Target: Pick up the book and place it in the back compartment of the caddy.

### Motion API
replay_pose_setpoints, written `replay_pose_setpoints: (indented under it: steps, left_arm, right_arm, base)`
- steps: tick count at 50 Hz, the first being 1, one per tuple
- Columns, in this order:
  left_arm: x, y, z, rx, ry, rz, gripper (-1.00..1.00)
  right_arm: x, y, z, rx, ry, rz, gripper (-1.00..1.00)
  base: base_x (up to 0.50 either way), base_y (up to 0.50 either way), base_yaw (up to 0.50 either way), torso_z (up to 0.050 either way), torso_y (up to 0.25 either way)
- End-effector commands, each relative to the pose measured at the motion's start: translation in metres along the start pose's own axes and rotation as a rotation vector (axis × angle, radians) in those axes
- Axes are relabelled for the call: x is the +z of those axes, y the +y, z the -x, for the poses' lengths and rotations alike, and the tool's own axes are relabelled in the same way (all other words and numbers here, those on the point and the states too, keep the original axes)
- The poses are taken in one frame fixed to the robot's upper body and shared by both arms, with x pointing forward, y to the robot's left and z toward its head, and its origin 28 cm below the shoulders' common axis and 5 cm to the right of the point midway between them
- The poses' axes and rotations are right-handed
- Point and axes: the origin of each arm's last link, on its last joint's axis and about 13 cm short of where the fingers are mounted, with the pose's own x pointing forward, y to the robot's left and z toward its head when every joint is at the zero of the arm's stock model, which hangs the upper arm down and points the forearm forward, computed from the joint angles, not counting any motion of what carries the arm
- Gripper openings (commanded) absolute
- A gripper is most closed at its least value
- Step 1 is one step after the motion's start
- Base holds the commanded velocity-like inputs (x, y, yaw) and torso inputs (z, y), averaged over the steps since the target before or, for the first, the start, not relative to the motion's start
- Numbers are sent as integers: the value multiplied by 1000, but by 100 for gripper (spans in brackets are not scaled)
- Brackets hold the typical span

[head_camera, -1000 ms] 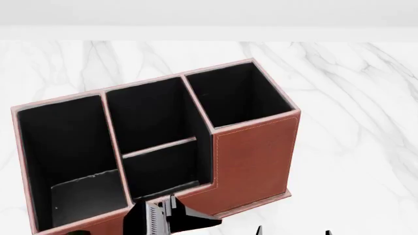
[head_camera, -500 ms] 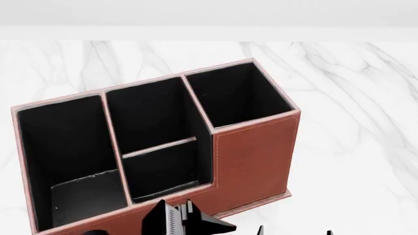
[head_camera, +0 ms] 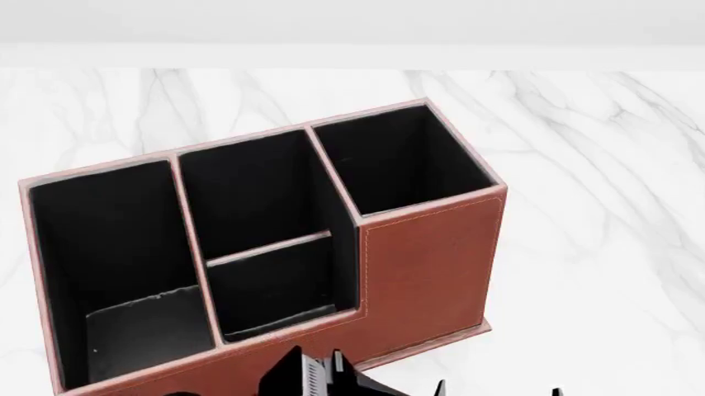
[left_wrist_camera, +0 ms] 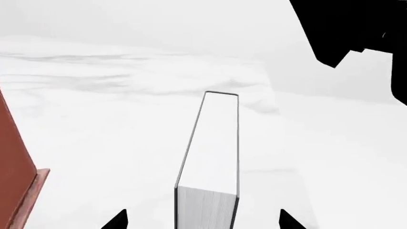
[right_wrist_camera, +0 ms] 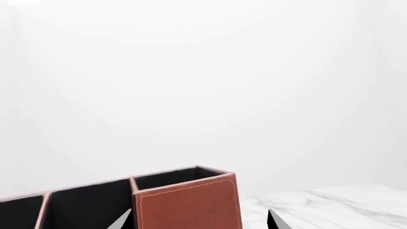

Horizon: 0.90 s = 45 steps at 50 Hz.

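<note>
The book has black covers and white page edges. It shows only in the left wrist view, standing on edge on the marble. It lies in line between the tips of my left gripper, and there is a clear gap on each side. That gripper is open, low in front of the caddy. The caddy is reddish-brown with black lining. Its front compartment is the small shallow cell behind the low front wall. My right gripper is open and holds nothing, facing the caddy's tall corner.
The white marble table runs on to the caddy's right and behind it. The caddy's base corner lies beside the book. A black part of the robot hangs beyond the book. The right gripper's tips just show.
In the head view my left gripper has slid right and down, away from the caddy's low front wall toward the picture's bottom edge. The caddy has stayed still.
</note>
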Motion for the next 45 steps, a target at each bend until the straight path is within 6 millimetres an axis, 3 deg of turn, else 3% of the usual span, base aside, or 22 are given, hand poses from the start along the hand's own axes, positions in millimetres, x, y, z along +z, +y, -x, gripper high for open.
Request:
replay_pose_setpoints:
  steps: [1,45]
  left_arm:
    - [-4,-2,-1,0,26,17,100]
    - [-2,-6,-9,-5,109,68,100]
  right_arm:
    - [0,0,0,-1,-1,-1,100]
    - [3,-1,0,0,-6,-14,100]
  base:
    - [0,0,0,0,0]
    - [0,0,0,0,0]
